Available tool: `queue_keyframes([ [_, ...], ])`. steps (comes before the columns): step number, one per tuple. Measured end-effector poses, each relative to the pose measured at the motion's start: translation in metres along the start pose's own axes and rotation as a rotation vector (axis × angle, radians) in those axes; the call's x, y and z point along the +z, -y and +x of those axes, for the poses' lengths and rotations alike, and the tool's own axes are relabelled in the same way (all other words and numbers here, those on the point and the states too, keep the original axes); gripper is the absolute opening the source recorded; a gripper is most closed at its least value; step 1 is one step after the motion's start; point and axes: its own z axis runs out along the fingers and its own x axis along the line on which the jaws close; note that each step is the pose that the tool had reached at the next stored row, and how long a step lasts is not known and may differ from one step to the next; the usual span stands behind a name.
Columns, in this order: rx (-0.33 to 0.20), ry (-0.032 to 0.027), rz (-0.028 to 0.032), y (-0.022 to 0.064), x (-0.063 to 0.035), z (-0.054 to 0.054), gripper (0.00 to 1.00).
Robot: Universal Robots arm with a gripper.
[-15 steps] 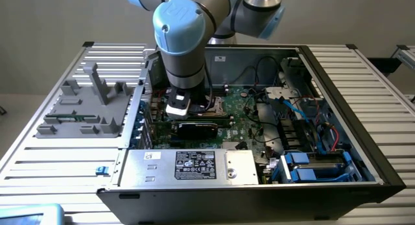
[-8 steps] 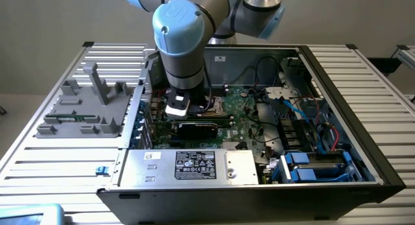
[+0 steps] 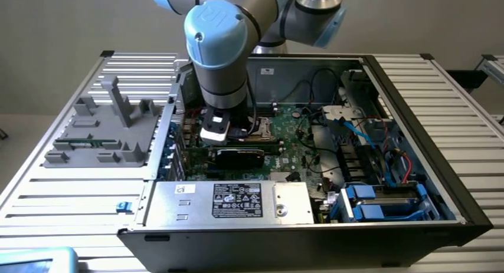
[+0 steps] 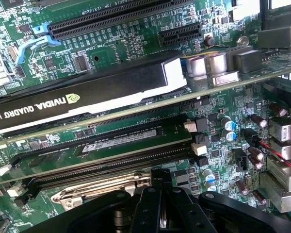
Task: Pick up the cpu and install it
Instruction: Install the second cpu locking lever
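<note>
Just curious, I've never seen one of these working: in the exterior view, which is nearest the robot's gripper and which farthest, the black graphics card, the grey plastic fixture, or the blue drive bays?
From the gripper:
1. Black graphics card, inside the case, just below it.
2. Grey plastic fixture, outside the case, on the exterior view's left.
3. Blue drive bays, in the case's corner at the exterior view's lower right.

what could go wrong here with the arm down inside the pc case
The gripper hangs low over the motherboard, close to the metal socket frame and the memory stick; a small drift could knock them. The graphics card stands close beside it, leaving little room to move sideways.
</note>
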Motion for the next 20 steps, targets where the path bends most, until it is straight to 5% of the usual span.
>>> queue_keyframes([
  [10,-0.002,0.0005,0.0005,-0.0012,-0.0037,0.000,0.11],
  [20,-0.004,0.0013,-0.0003,0.0115,-0.0451,-0.002,0.11],
])
